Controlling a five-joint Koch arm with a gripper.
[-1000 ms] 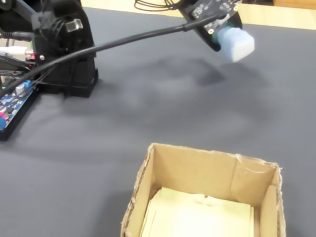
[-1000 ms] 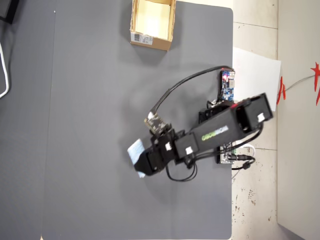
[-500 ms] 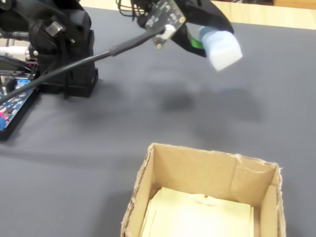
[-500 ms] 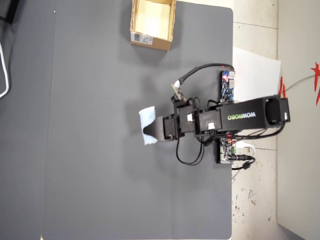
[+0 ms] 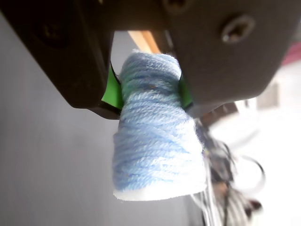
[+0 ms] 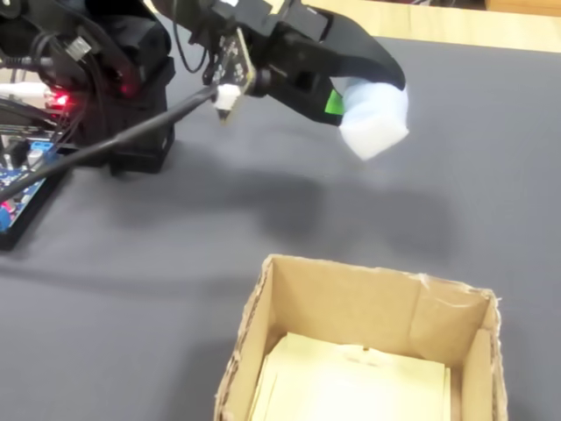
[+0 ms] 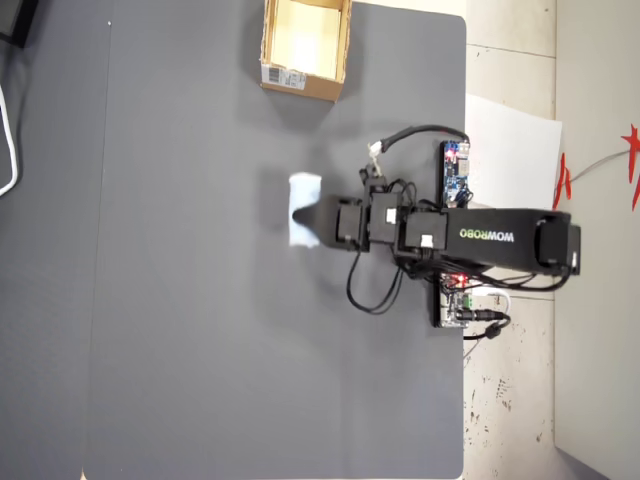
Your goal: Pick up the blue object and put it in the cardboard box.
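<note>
your gripper (image 7: pixel 312 213) clamps the blue object (image 7: pixel 304 209) mid-frame in the overhead view, clear of the mat; the cardboard box (image 7: pixel 303 84) waits apart at upper centre, directly up-frame.

Pale blue yarn-like strands on the blue object (image 5: pixel 157 141), white underneath; green pads (image 5: pixel 112 92); black gripper (image 6: pixel 372 96); tan cardboard box (image 6: pixel 351 303), yellowish inside; grey table (image 7: pixel 200 330), perhaps cloth.
</note>
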